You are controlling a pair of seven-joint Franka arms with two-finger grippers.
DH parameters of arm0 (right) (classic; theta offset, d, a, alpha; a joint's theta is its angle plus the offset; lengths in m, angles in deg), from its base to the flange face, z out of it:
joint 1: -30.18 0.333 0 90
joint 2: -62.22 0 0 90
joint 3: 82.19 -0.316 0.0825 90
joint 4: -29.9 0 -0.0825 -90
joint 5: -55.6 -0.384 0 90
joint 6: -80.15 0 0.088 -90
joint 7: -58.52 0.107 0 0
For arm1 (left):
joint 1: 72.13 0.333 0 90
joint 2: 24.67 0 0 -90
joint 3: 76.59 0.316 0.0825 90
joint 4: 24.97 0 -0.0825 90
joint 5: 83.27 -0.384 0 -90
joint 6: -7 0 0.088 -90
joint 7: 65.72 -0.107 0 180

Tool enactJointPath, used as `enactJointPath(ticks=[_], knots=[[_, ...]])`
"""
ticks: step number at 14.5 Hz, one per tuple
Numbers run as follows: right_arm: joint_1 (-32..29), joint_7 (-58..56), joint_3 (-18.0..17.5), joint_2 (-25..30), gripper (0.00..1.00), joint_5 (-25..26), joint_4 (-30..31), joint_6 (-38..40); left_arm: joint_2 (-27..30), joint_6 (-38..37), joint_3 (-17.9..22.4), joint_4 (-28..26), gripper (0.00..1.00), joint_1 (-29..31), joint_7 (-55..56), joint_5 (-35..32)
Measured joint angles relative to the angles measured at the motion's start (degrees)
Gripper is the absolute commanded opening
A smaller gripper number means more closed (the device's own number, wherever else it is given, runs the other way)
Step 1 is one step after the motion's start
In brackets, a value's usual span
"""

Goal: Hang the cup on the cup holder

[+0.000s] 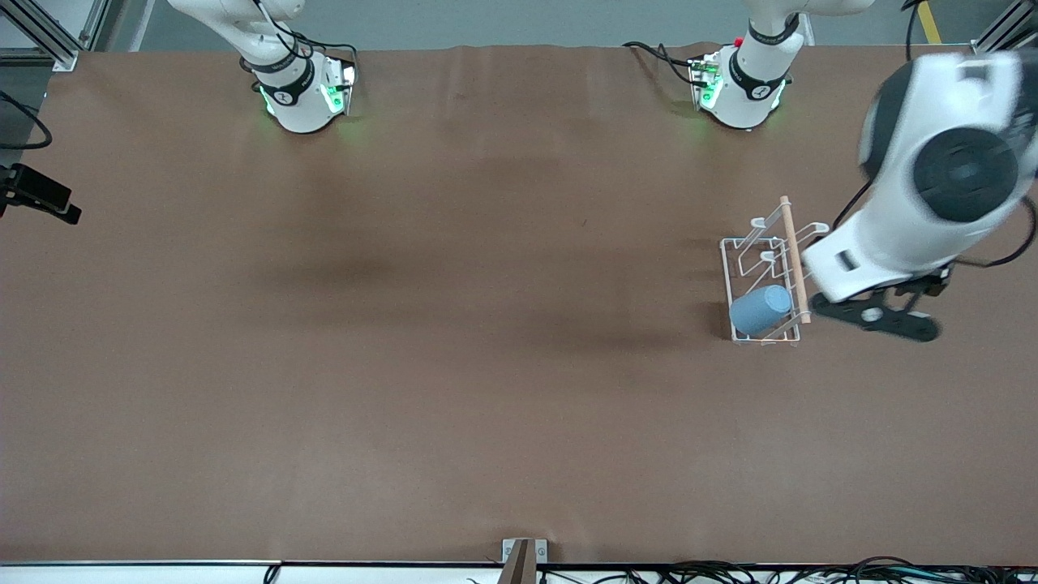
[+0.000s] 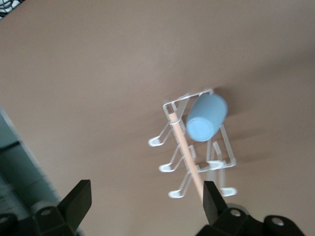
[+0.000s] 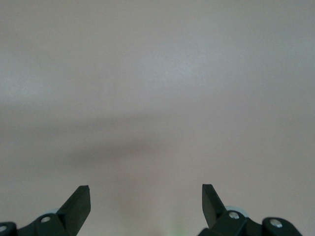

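Cup [image 1: 761, 310] is hung on the cup holder [image 1: 750, 243]: light blue, tilted on a prong at the rack's end nearest the front camera, closed bottom angled up and toward the left arm's end of the table. Left wrist view confirms it, cup [image 2: 206, 117] sitting beside the wooden dowel [image 2: 186, 152] with nothing gripping it. Other prongs are bare.

Holder is a white wire rack, rectangular base flat on the table, dowel [image 1: 795, 258] running along its top. It stands toward the left arm's end of the table, roughly mid-depth.

Left gripper [image 2: 146, 201] hangs in the air just beside the rack, on the side toward the left arm's end of the table; fingers spread wide, holding nothing. Its black fingers [image 1: 874, 316] show in the front view below the white wrist housing. Arm looks motion-blurred.

Right gripper [image 3: 146, 204] also spread wide and empty, over bare table surface; visible in the front view only as black fingers at the left edge. The right arm waits.

Surface: brown matte cloth [image 1: 454, 341] covering the whole table, faint creases and soft shadows. Aluminium frame posts at the corners by the bases, cables [image 1: 730, 572] along the edge nearest the camera, the black right gripper [image 1: 36, 193] at the right arm's end.
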Motion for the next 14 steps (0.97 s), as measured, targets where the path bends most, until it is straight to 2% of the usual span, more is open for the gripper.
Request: enactJointPath(ticks=[2, 4, 6, 8, 14], knots=[[0.00, 0.01, 0.00, 0.00, 1.00, -0.01, 0.07, 0.00, 4.07, 3.41, 0.17, -3.22, 1.00, 3.34, 0.08, 5.18], [0.00, 0.02, 0.01, 0.00, 1.00, -0.01, 0.12, 0.00, 9.18, 6.85, 0.29, -8.67, 1.00, 5.12, 1.06, 8.32], [-0.01, 0.03, 0.06, 0.00, 1.00, -0.01, 0.14, -0.02, 14.49, 8.65, 1.14, -14.07, 1.00, 5.33, 4.38, 11.29], [-0.02, 0.03, 0.10, 0.01, 1.00, -0.01, 0.14, -0.07, 18.03, 8.89, 2.28, -17.11, 1.00, 5.31, 8.10, 14.16], [-0.02, 0.03, 0.11, 0.04, 1.00, -0.01, 0.14, -0.08, 20.39, 9.85, 2.68, -16.71, 1.00, 4.50, 12.28, 15.04]])
